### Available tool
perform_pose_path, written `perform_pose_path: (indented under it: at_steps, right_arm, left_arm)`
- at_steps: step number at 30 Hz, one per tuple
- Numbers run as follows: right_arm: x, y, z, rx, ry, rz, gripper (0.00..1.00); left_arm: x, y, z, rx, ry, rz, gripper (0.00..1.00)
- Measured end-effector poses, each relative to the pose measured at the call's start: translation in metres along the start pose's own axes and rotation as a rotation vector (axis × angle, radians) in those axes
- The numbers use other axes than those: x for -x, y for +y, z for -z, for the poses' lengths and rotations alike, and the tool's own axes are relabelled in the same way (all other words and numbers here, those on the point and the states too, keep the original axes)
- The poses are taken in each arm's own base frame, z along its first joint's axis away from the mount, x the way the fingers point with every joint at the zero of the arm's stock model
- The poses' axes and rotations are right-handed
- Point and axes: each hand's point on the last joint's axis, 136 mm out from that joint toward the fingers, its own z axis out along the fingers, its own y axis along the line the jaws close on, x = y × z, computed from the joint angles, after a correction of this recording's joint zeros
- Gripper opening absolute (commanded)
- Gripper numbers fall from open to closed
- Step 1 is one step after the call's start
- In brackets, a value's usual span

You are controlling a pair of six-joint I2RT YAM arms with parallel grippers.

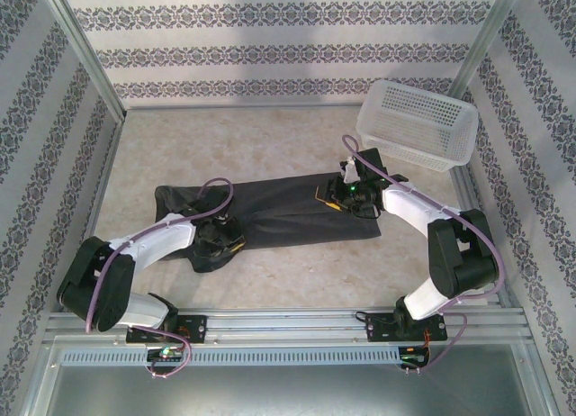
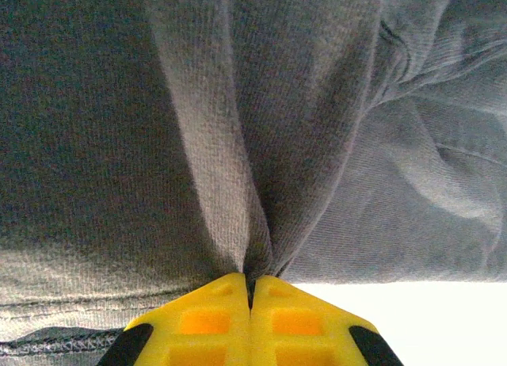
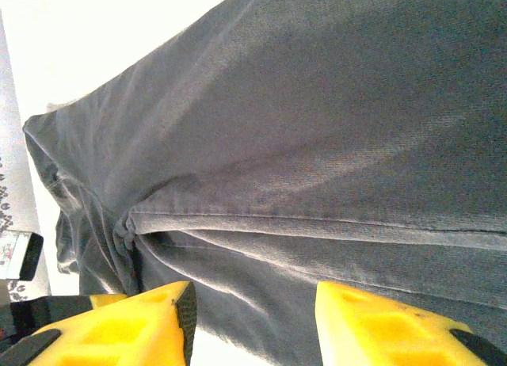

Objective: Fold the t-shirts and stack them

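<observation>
One t-shirt (image 1: 283, 209), fold pinched between left fingers (image 2: 206, 322), flat beneath parted right fingers (image 3: 380, 322).

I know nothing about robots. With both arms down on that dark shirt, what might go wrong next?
1. The left jaws are shut on just a thin ridge of the t-shirt, right at their tips. It may slip out on lifting.
2. The right jaws stand open over the cloth, gripping nothing. A one-sided pull would likely bunch it.
3. The white basket sits near the right jaws. A wide swing might knock it.
</observation>
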Motion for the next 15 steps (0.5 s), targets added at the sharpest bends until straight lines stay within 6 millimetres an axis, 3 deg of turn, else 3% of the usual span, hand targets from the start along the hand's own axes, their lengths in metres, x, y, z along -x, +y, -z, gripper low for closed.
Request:
perform_pose_path:
  at_steps: [6,9,11,15]
  right_arm:
    - [0.000,-0.001,-0.001,-0.001,0.002,-0.001,0.45]
    - [0.000,-0.001,-0.001,-0.001,0.002,-0.001,0.45]
    - [0.000,-0.001,-0.001,0.000,0.002,-0.001,0.45]
    - [0.000,0.004,-0.003,0.038,0.002,0.014,0.46]
  left_arm:
    - [0.000,-0.011,-0.006,-0.040,0.006,0.010,0.43]
    - [0.004,-0.012,0.002,-0.051,-0.028,0.004,0.43]
    - [0.013,-0.012,0.017,-0.073,-0.077,0.013,0.40]
    - [0.063,0.010,0.068,-0.134,-0.264,0.122,0.35]
